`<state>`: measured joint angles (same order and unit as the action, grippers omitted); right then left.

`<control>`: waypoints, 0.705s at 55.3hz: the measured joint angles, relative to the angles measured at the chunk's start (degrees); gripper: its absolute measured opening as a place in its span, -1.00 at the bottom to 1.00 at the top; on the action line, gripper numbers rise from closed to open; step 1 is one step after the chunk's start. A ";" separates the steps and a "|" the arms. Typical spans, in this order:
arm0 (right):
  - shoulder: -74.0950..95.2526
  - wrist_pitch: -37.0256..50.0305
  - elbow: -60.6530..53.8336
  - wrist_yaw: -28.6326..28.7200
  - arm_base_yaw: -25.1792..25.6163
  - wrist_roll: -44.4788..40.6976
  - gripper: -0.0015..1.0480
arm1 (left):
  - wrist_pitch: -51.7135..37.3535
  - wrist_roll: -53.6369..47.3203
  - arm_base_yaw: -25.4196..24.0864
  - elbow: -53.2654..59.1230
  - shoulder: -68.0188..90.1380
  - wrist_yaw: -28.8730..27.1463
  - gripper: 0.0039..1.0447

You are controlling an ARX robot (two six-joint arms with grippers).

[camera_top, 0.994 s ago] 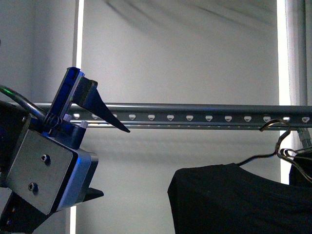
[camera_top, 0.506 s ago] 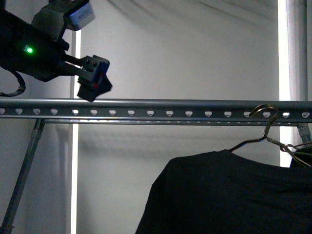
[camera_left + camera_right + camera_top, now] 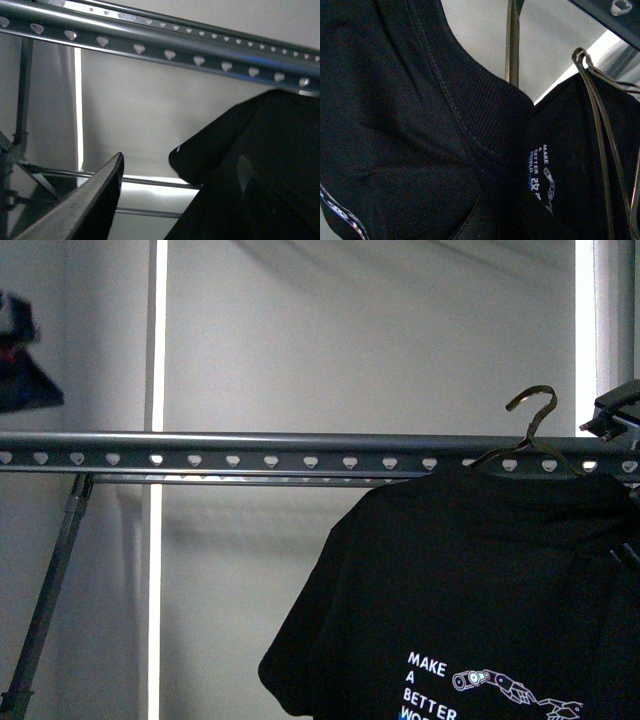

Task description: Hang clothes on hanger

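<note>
The black T-shirt hangs on a thin wire hanger at the right, its white MAKE A BETTER print showing low down. The hanger's hook stands just above the grey perforated rail. My right gripper shows only as a dark part at the right edge, shut on the hanger. In the right wrist view the black fabric hides its jaws, and the hook wire rises past the collar. My left gripper is open and empty, blurred at the far left above the rail. One of its fingers shows in the left wrist view, apart from the shirt.
A slanted support pole holds the rail at the left. Spare wire hangers hang beside another dark garment with a printed label. A plain pale wall with bright vertical strips lies behind.
The shirt and hanger have risen, so the hook went from level with the rail to above it. My left gripper has moved up and out towards the left edge.
</note>
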<state>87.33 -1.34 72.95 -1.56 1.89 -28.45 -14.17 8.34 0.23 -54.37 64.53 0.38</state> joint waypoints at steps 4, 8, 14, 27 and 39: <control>2.43 -1.53 2.97 -1.66 -0.09 0.44 -0.95 | -4.52 -4.35 0.15 10.01 -4.57 -0.07 0.05; 4.24 -2.34 5.25 -3.17 -0.09 0.57 -0.95 | -7.15 -6.05 -0.02 16.72 -6.93 -0.35 -0.19; 6.64 -3.39 8.22 -4.44 -0.39 0.37 -0.95 | -9.94 -7.13 -0.20 24.17 -9.55 -0.44 -0.53; 11.17 -5.31 14.03 -7.15 -1.18 -1.88 -0.95 | -13.81 -7.93 -0.20 33.66 -15.98 -0.39 -0.94; 14.78 -7.32 18.03 -10.86 -1.64 -5.07 -0.95 | -14.97 -8.04 -0.20 40.33 -20.79 -0.39 -0.94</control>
<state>102.10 -8.67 90.98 -12.43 0.25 -33.52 -29.15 0.30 0.03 -14.04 43.75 -0.01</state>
